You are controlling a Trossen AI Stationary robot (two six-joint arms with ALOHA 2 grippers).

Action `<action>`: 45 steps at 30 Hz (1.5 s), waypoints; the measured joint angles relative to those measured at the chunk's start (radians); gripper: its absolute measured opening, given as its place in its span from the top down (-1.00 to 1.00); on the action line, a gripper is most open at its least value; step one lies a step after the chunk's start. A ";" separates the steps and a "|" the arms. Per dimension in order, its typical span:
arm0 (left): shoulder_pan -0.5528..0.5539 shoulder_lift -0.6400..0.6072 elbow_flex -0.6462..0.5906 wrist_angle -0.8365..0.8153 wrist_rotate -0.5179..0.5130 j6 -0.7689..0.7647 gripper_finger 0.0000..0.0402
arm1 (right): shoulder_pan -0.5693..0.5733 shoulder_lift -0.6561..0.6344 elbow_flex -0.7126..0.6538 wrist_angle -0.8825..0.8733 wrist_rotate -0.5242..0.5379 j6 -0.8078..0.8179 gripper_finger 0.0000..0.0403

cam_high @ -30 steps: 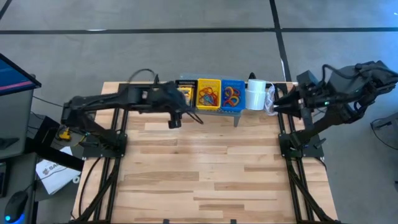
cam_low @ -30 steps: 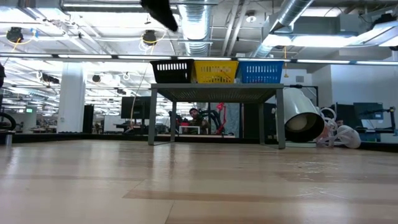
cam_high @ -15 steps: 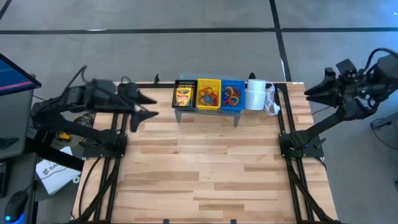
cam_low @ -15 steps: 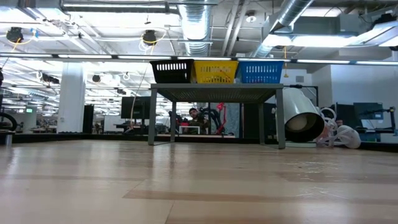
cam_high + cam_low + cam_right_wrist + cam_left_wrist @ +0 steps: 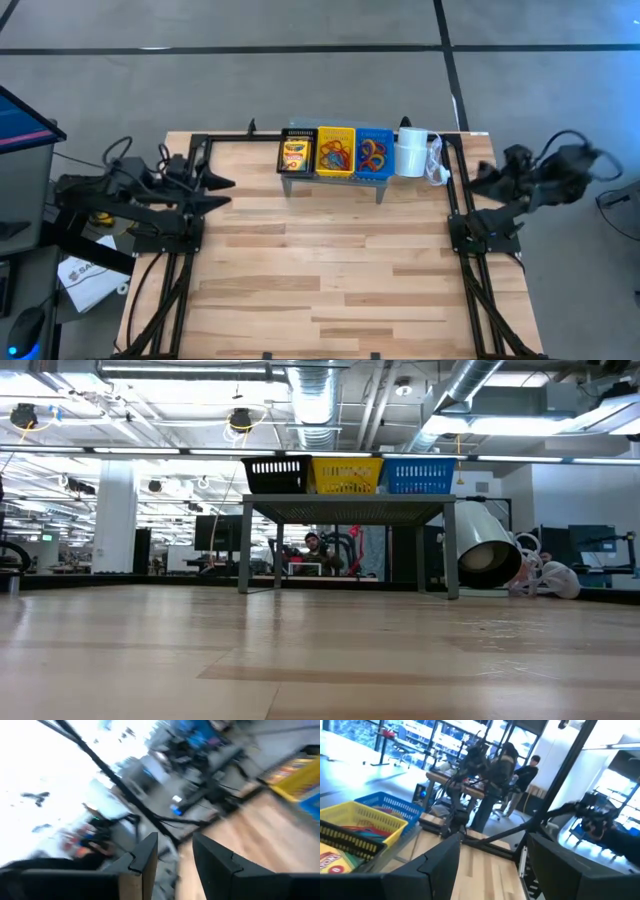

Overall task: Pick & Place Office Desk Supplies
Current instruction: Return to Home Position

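Crayon box (image 5: pixel 294 154), rubber bands (image 5: pixel 335 155) seen from above only, baskets (image 5: pixel 346 476) hide them low, left gripper (image 5: pixel 224 191), right gripper (image 5: pixel 175 851) parted, empty

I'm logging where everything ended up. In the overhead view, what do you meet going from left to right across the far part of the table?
left tool → black basket → yellow basket → blue basket → white lamp → right tool

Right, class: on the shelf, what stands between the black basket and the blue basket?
The yellow basket, side by side with the black basket and blue basket; the low view shows it plainly.
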 joint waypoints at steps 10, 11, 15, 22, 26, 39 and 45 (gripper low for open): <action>-0.048 -0.013 -0.113 0.057 -0.001 0.009 -0.04 | 0.001 -0.169 -0.373 0.295 -0.071 -0.042 0.40; -0.055 -0.013 -0.125 0.060 -0.002 0.010 -0.02 | 0.001 -0.164 -0.383 0.317 -0.083 -0.054 0.40; -0.074 -0.016 -0.192 0.091 -0.005 0.051 0.06 | 0.001 -0.162 -0.405 0.331 -0.105 -0.110 0.40; -0.079 -0.045 -0.324 0.177 -0.005 0.057 0.14 | 0.000 -0.172 -0.418 0.327 -0.105 -0.162 0.40; -0.079 -0.079 -0.394 0.223 -0.005 0.057 0.14 | 0.000 -0.172 -0.462 0.314 -0.099 -0.154 0.40; -0.079 -0.199 -0.530 0.284 0.003 0.055 0.16 | 0.002 -0.173 -0.684 0.513 -0.091 -0.078 0.40; -0.079 -0.218 -0.582 0.284 0.004 0.056 0.16 | 0.002 -0.173 -0.747 0.588 -0.106 -0.071 0.40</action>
